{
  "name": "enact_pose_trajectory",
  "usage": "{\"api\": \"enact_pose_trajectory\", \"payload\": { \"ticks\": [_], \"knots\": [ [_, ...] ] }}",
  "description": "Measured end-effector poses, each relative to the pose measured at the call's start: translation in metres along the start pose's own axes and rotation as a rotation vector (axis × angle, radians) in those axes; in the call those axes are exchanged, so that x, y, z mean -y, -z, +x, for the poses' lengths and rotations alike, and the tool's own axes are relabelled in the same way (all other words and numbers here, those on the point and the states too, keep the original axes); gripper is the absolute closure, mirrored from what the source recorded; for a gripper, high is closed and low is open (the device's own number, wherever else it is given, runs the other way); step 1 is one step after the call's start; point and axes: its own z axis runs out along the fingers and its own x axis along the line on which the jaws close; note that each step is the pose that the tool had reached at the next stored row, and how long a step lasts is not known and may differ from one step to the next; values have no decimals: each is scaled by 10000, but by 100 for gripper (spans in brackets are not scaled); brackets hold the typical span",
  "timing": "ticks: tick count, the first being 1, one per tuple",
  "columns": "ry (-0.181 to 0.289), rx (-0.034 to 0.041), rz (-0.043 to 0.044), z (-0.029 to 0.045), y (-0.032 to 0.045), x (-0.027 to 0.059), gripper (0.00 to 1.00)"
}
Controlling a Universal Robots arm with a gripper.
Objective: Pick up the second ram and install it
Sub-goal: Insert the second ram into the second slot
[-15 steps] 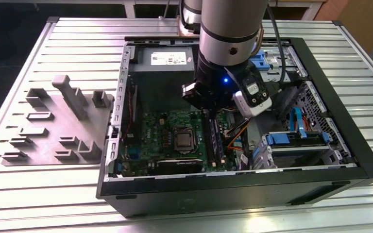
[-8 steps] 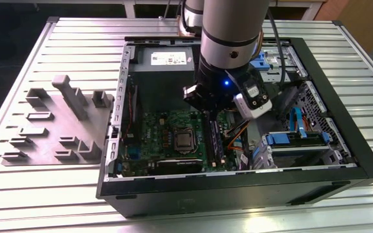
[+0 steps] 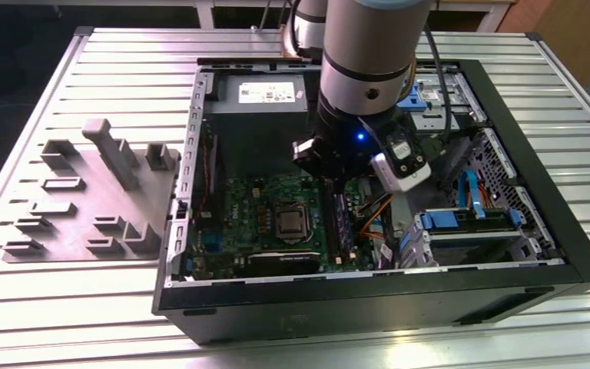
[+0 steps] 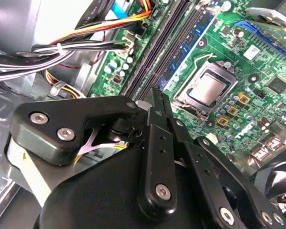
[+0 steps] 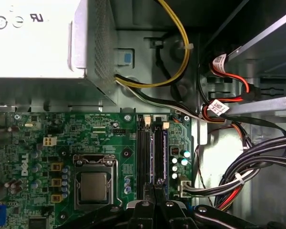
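The second ram (image 5: pixel 158 152) is a thin dark stick, standing on edge in line with the long black slots (image 5: pixel 143 152) of the green board (image 5: pixel 62 138), between the processor socket (image 5: pixel 93 186) and the cable bundles (image 5: pixel 257 157). One half runs out from under the gripper (image 4: pixel 158 95) toward the grey power-supply box (image 5: pixel 38 43). It is edge-down and lengthwise along the slot, which I judge is the only way its contact edge can enter. I cannot tell whether it is fully seated or only resting in the slot mouth. The gripper's fingers (image 4: pixel 152 143) are drawn almost together with no gap visible between them, and the tips meet on the stick's line about midway along the slots. This reads as a pinch on the ram's flat faces near its middle, likely so a downward push loads both ends evenly. A plain press on the top edge cannot be ruled out. The arm (image 3: pixel 367 54) stands vertical over the computer case (image 3: pixel 377 307), which lies on its side, open face up, on the slatted tabletop (image 3: pixel 70 323). That gives straight-down access to the board. A grey fixture (image 3: pixel 101 200) sits beside the case at the exterior view's left, well apart from the gripper.
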Motion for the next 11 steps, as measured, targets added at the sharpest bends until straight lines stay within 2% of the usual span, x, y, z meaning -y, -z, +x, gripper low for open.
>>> {"api": "enact_pose_trajectory", "payload": {
  "ticks": [6, 11],
  "knots": [
    [0, 2, -5, -1, -6, 0, 89],
    [0, 2, -4, 0, -55, 2, 89]
  ]
}}
